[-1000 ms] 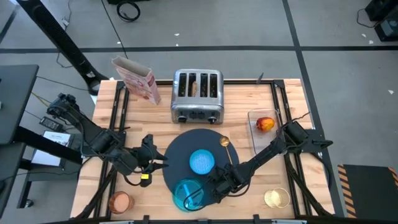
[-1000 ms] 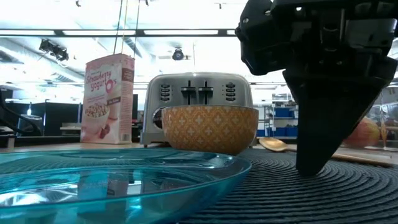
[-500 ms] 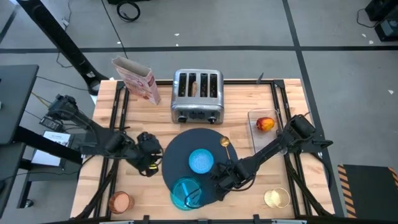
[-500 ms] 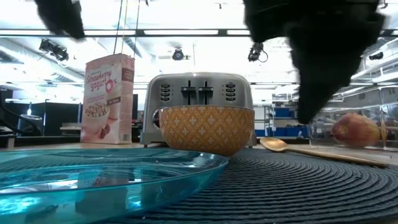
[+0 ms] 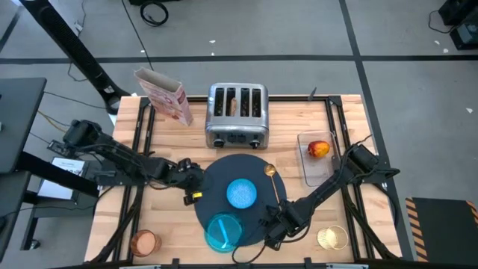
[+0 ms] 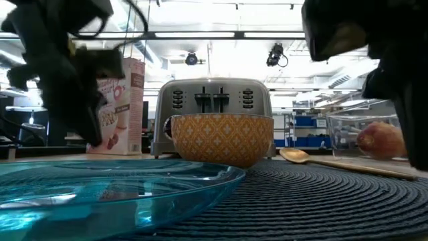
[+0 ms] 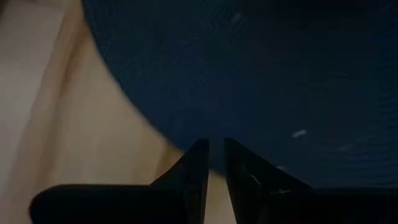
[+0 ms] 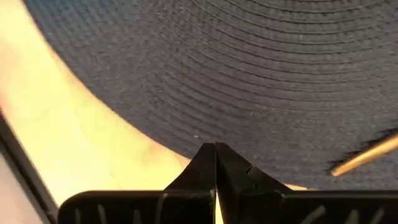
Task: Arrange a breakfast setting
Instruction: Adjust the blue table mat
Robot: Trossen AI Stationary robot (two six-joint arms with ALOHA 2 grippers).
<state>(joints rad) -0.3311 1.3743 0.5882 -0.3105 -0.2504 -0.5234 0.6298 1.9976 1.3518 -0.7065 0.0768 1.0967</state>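
The round dark navy mat point(image 5: 224, 175) lies mid-table. On it are the bright-blue bowl point(image 5: 241, 193), the gold spoon point(image 5: 272, 179) and, at its near edge, the teal plate point(image 5: 222, 232). My left gripper point(image 5: 199, 184) is low at the mat's left edge, with a narrow gap between its fingers point(image 7: 216, 149). My right gripper point(image 5: 267, 229) is shut point(image 8: 216, 148) at the mat's near right edge, beside the plate. The red-orange fruit point(image 5: 319, 149) sits in a clear container at the right. The copper cup point(image 5: 144, 243) stands at the near left. The toast is in the toaster. My left gripper's fingertips slant down over the mat's left edge point(image 7: 193, 127); whether they touch it I cannot tell. My right gripper's shut tips point down at the mat's near right edge point(image 8: 205, 127); whether they touch it I cannot tell.
The chrome toaster point(image 5: 237, 116) and the pink cereal box point(image 5: 164, 96) stand along the far side. A clear glass point(image 5: 332, 237) stands at the near right. Dark frame rails point(image 5: 142, 142) run down both sides of the wooden table. Bare wood shows left of the mat.
My left gripper has come down, tipping steeper, until it reached the mat's left edge. My right gripper, shut throughout, has drawn away from the teal plate toward the table's near right. In the low view the plate's rim has shifted left.
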